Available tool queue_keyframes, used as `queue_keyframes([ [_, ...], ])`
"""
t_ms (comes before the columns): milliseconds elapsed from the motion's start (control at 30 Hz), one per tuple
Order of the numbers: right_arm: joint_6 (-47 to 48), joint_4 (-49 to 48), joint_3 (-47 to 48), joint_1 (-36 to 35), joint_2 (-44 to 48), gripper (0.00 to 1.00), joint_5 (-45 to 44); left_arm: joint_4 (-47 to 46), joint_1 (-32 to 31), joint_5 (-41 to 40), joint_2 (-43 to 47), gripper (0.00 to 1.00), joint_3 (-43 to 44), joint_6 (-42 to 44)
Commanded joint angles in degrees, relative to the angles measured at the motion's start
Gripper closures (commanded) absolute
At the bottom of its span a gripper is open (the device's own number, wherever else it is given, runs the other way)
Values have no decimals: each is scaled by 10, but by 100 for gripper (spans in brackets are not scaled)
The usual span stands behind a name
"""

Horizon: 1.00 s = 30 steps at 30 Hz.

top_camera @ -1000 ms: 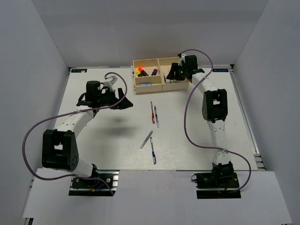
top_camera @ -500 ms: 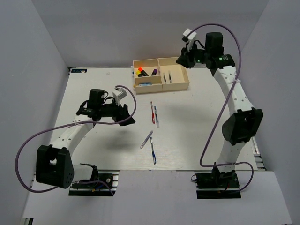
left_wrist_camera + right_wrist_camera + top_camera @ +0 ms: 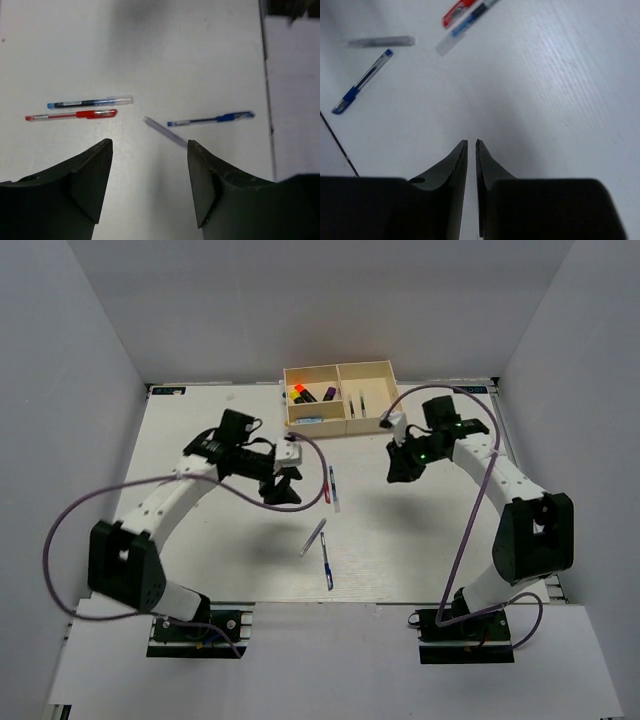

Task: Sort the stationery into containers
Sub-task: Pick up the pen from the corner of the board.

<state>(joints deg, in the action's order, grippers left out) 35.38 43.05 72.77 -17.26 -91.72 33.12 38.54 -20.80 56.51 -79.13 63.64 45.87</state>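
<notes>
From above, a white table with a finely ribbed top sits inside a booth of plain grey walls, with a metal rail along its right edge. The cream tray stands at the far edge, near the middle. Its small far-left compartment holds black highlighters with orange and purple ends. The small compartment in front of that holds a pale blue piece. The larger right compartment holds what look like two thin pens, though they are too small to be sure.

Four pens lie loose on the table. A red pen and a blue-tipped clear pen lie side by side nearer the tray. A pale clear pen and a blue pen lie nearer the bases. The left gripper hangs just left of the red pen. The right gripper hangs to the right of the pens, in front of the tray. A purple cable loops from each arm.

In the left wrist view, the left gripper has its jaws spread, with nothing between them. Past them lie the blue-tipped clear pen, the red pen, the pale clear pen and the blue pen, all on bare white table.

In the right wrist view, the right gripper has its jaws all but pressed together, leaving a thin slit and pinching nothing. The four pens lie well beyond, at the upper left.
</notes>
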Motion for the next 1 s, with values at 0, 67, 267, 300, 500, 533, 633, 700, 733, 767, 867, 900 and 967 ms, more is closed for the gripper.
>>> queue_keyframes([
  [0, -140, -57, 8, 56, 48, 82, -15, 195, -49, -59, -99, 31, 94, 277],
  [67, -176, -56, 18, 96, 45, 82, -7, 224, -72, -100, -125, 31, 125, 378],
  [267, -216, -69, 22, 165, 50, 82, 11, 212, -175, -197, -162, 37, 123, 540],
  [300, -219, -76, 21, 187, 51, 82, 13, 209, -187, -209, -164, 40, 122, 561],
  [500, -248, -95, 6, 235, 59, 82, 69, 191, -259, -271, -197, 57, 122, 627],
  [533, -248, -97, 2, 238, 59, 82, 75, 189, -266, -284, -199, 60, 117, 642],
  [633, -243, -93, -1, 247, 56, 82, 84, 160, -282, -308, -192, 65, 77, 695],
  [700, -235, -87, 0, 257, 53, 82, 91, 144, -294, -312, -190, 66, 60, 716],
  [733, -232, -84, -1, 260, 53, 82, 93, 144, -294, -312, -193, 66, 60, 719],
  [767, -230, -82, -1, 262, 52, 81, 96, 145, -299, -314, -202, 66, 60, 723],
  [867, -223, -80, -9, 275, 51, 82, 106, 144, -304, -321, -217, 67, 62, 734],
  [900, -218, -77, -10, 281, 49, 82, 111, 139, -310, -328, -219, 67, 56, 737],
  [967, -216, -76, -12, 284, 46, 82, 115, 127, -310, -336, -223, 67, 48, 747],
])
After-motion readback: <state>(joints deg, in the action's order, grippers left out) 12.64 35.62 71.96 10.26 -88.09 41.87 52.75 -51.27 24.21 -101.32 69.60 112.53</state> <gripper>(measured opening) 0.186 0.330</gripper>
